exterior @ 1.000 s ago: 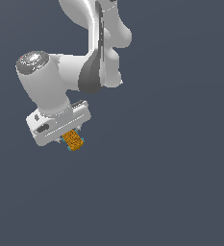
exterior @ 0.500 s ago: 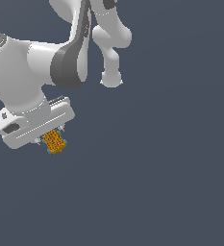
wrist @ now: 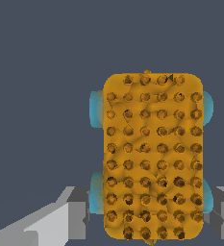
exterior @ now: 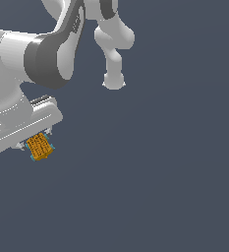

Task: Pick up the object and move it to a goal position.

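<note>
The object (exterior: 40,146) is a small orange-yellow block with a dark dotted grid and teal-blue edges. It hangs under the white hand of the arm at the exterior view's left, and my gripper (exterior: 39,145) is shut on it. The wrist view is mostly taken up by the object (wrist: 153,156), and grey fingers (wrist: 77,211) press on it from both sides. The block is held up off the dark surface.
The arm's big white and grey links (exterior: 42,54) fill the upper left of the exterior view, and its base post (exterior: 114,74) stands further back. A plain dark blue-grey ground (exterior: 160,187) spreads everywhere else.
The hand with the block has moved toward the exterior view's left and closer to the camera, so the arm looks larger. The grip on the block is unchanged.
</note>
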Available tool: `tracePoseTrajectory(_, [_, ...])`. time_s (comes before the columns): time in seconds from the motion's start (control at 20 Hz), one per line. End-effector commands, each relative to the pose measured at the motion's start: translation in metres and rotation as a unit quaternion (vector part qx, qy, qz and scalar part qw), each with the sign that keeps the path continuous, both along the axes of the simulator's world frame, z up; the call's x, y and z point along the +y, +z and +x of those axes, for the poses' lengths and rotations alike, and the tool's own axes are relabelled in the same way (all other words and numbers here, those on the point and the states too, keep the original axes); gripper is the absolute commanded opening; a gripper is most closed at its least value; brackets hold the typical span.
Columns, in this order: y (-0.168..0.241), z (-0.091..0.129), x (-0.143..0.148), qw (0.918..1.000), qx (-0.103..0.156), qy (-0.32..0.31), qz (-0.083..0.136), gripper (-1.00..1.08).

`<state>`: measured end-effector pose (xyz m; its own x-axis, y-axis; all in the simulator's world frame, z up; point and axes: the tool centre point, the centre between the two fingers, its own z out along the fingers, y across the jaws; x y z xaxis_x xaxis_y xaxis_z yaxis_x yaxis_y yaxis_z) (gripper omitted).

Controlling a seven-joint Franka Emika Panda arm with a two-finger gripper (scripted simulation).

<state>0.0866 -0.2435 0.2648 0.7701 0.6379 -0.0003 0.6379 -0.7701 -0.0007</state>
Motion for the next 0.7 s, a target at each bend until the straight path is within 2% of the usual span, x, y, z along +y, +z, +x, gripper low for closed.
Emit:
tracePoseTrajectory(0.0, [0.0050, 0.0038, -0.0048, 1.0000, 0.000, 0.000, 0.000, -1.00])
tracePoseTrajectory(0.65, [0.0127, 0.0110, -0.0136, 1.0000, 0.000, 0.000, 0.000, -1.00])
